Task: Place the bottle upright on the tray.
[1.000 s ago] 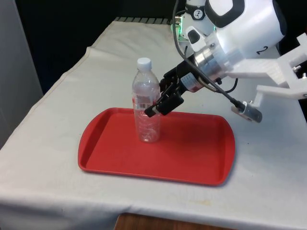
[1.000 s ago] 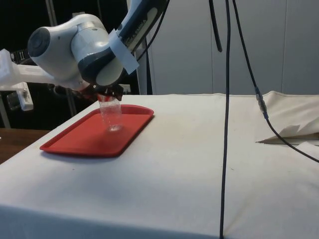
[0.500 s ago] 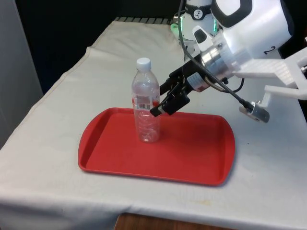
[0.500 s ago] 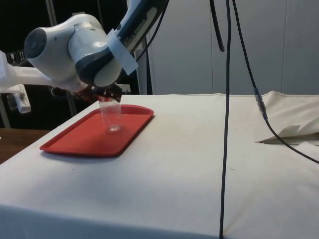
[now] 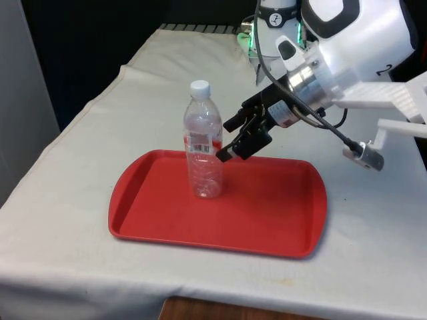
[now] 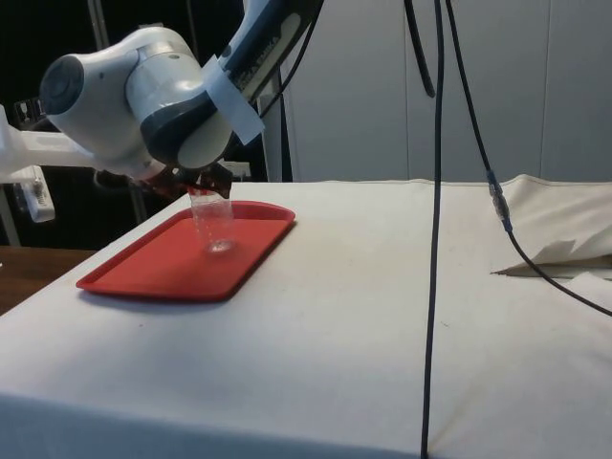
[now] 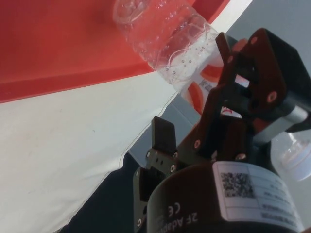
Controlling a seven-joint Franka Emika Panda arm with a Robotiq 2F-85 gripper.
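One bottle (image 5: 203, 145) stands upright on the tray (image 5: 267, 220); the gripper (image 5: 235, 141), open and empty beside it, should retreat without brushing it.

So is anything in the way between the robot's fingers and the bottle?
Nothing visible is. The clear plastic bottle with a white cap stands upright on the red plastic tray, already where it belongs. The black fingers are open, just off the bottle on the front view's right, with only air between.

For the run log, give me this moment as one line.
bottle: upright on red tray | gripper: open, beside bottle, apart | phase: release
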